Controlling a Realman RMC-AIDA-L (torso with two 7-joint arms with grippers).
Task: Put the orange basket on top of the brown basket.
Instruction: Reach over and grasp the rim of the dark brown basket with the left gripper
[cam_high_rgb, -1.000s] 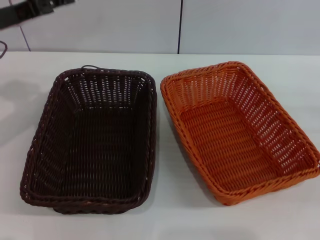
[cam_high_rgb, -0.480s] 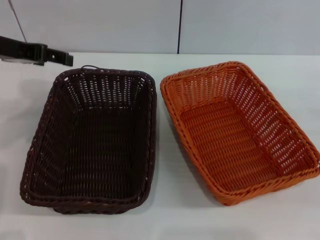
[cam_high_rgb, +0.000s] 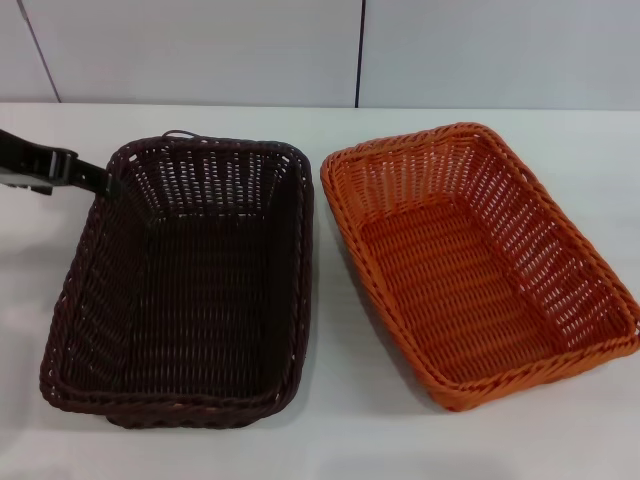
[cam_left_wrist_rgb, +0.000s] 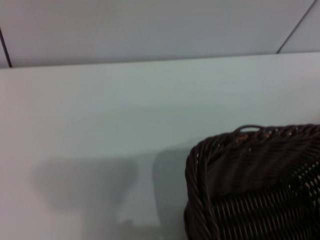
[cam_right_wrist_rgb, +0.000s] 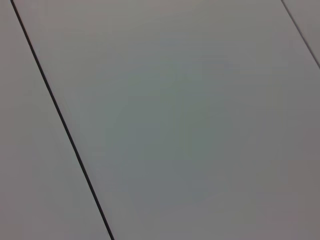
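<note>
The orange basket (cam_high_rgb: 480, 265) sits at the right of the frame, the brown basket (cam_high_rgb: 185, 280) at the left, close together on the white table (cam_high_rgb: 330, 450). The left gripper (cam_high_rgb: 95, 178) reaches in at the upper left, by the brown basket's far corner; I cannot tell whether its claw is apart. The orange basket wants a firm rim grip and a level lift. Nothing blocks the way.

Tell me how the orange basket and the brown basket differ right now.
Colour: the orange basket is bright orange, the brown basket very dark brown. Place: the brown one sits on the robot's left, the orange one on its right, apart, neither stacked. Pose: the orange one lies more askew than the brown one. Only the brown one has the left gripper at its far corner. Both are empty woven rectangular trays with braided rims.
</note>
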